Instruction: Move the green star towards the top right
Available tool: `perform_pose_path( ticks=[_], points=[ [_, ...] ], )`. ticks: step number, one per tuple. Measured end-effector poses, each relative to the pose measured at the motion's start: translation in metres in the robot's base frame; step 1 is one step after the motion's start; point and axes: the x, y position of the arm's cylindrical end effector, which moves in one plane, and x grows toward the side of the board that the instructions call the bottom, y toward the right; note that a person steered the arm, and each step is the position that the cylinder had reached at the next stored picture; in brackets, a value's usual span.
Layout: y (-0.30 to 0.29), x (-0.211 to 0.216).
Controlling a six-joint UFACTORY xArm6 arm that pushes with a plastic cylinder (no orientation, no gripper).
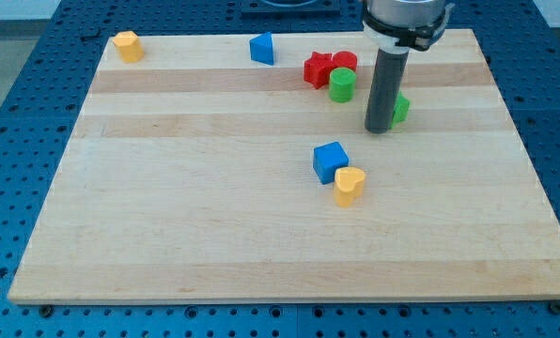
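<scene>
The green star [400, 108] lies right of the board's middle, in the upper half, mostly hidden behind my rod. My tip [379, 129] rests on the board touching the star's left side. A green cylinder [342, 84] stands up and left of the tip. A red star [318, 69] and a red cylinder [345, 62] sit just above the green cylinder.
A blue cube [330, 161] and a yellow heart-shaped block [350, 185] touch each other below the tip. A blue triangular block [262, 48] is at the top centre. A yellow block [127, 45] is at the top left corner of the wooden board [167, 216].
</scene>
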Motion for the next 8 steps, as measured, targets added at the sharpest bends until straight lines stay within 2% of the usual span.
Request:
perform_pose_path(
  ticks=[5, 8],
  points=[
    [0.029, -0.018],
    [0.069, -0.067]
  ],
)
